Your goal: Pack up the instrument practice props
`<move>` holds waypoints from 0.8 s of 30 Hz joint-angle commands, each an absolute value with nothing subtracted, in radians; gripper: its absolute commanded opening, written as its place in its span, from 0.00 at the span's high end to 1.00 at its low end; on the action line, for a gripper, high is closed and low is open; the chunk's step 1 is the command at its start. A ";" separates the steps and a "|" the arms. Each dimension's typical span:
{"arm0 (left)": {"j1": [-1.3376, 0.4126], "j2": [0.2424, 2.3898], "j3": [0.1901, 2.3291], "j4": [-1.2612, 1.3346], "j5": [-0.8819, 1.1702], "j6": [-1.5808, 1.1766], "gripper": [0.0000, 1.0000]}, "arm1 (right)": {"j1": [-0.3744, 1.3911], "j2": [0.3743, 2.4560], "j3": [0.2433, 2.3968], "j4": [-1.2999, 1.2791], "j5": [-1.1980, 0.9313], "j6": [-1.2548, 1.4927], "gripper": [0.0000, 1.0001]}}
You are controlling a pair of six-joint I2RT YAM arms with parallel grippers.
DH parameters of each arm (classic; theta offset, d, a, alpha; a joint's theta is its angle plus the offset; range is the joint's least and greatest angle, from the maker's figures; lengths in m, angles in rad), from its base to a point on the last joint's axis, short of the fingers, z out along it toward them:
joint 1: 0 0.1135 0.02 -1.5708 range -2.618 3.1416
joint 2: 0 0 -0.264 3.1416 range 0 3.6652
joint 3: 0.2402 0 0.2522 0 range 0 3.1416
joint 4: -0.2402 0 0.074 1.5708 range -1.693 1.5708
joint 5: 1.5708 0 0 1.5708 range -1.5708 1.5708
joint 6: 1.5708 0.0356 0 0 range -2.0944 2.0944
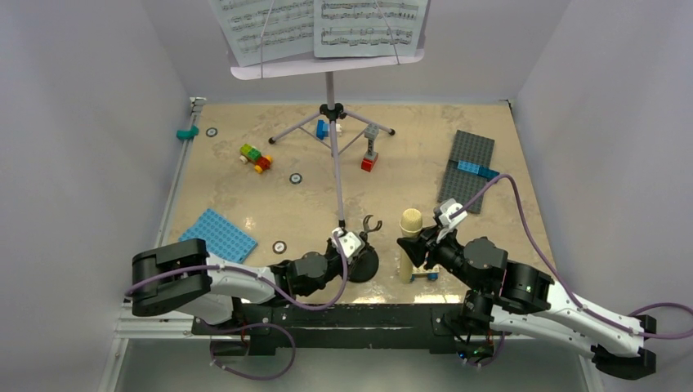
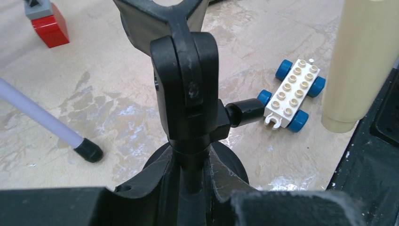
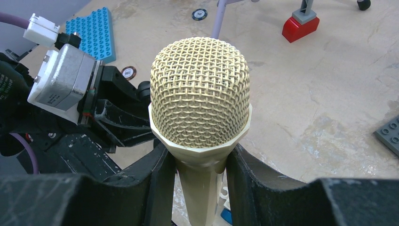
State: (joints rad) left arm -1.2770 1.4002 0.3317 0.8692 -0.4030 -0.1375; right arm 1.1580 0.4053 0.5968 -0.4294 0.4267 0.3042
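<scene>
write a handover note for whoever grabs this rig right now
Left gripper: jaws look closed on the post of the black mic stand, at the near side.
Right gripper: shut on the cream microphone, held upright beside that stand.
Lilac music stand: upright at the back, sheet-music pages on it, untouched.
Done: both small props gripped.
Left: stow them, then the pages and music stand. No container in view.

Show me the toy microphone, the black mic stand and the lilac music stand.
toy microphone (image 3: 200, 89), right wrist view, on its mesh head.
black mic stand (image 2: 186, 84), left wrist view, on its clip joint.
lilac music stand (image 1: 330, 88), top view, on its upright pole.
</scene>
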 commanded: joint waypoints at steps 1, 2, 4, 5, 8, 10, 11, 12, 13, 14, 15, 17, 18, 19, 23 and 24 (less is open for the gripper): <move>-1.275 1.301 0.345 0.875 -0.506 -0.130 1.00 | 1.160 0.392 0.627 -0.405 0.429 0.323 1.00; -1.275 1.268 0.338 0.854 -0.528 -0.128 1.00 | 1.160 0.390 0.626 -0.404 0.429 0.322 1.00; -1.275 1.188 0.325 0.807 -0.574 -0.111 1.00 | 1.160 0.388 0.622 -0.399 0.428 0.319 1.00; -1.275 1.144 0.322 0.766 -0.599 -0.104 1.00 | 1.160 0.388 0.621 -0.397 0.428 0.317 1.00; -1.274 0.977 0.321 0.642 -0.705 -0.073 1.00 | 1.160 0.390 0.616 -0.386 0.427 0.311 1.00; -1.268 0.882 0.322 0.564 -0.781 -0.048 1.00 | 1.160 0.394 0.612 -0.378 0.422 0.308 1.00; -1.258 0.837 0.328 0.524 -0.809 -0.042 1.00 | 1.160 0.395 0.611 -0.372 0.420 0.308 1.00; -1.236 0.798 0.337 0.462 -0.829 -0.049 1.00 | 1.160 0.397 0.609 -0.366 0.417 0.308 1.00; -1.206 0.765 0.358 0.385 -0.843 -0.077 1.00 | 1.160 0.398 0.607 -0.358 0.412 0.307 1.00; -1.160 0.733 0.378 0.298 -0.841 -0.120 1.00 | 1.160 0.399 0.605 -0.351 0.410 0.305 1.00; -1.106 0.704 0.395 0.207 -0.825 -0.175 1.00 | 1.161 0.403 0.603 -0.345 0.406 0.305 1.00; -1.002 0.645 0.398 0.112 -0.795 -0.236 1.00 | 1.160 0.409 0.604 -0.337 0.399 0.302 1.00; -0.961 0.621 0.394 0.102 -0.784 -0.249 1.00 | 1.160 0.412 0.604 -0.334 0.395 0.302 1.00; -0.922 0.604 0.390 0.098 -0.789 -0.253 1.00 | 1.160 0.414 0.603 -0.331 0.390 0.302 1.00; -0.783 0.613 0.401 0.085 -0.858 -0.284 1.00 | 1.160 0.421 0.596 -0.312 0.363 0.308 1.00; -0.729 0.626 0.402 0.091 -0.861 -0.300 1.00 | 1.160 0.423 0.595 -0.308 0.355 0.307 1.00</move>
State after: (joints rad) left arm -0.8486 0.6151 0.3405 0.0837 -0.8013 -0.2237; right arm 1.1580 0.4168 0.5953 -0.3840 0.3965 0.3058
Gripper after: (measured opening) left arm 0.243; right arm 0.408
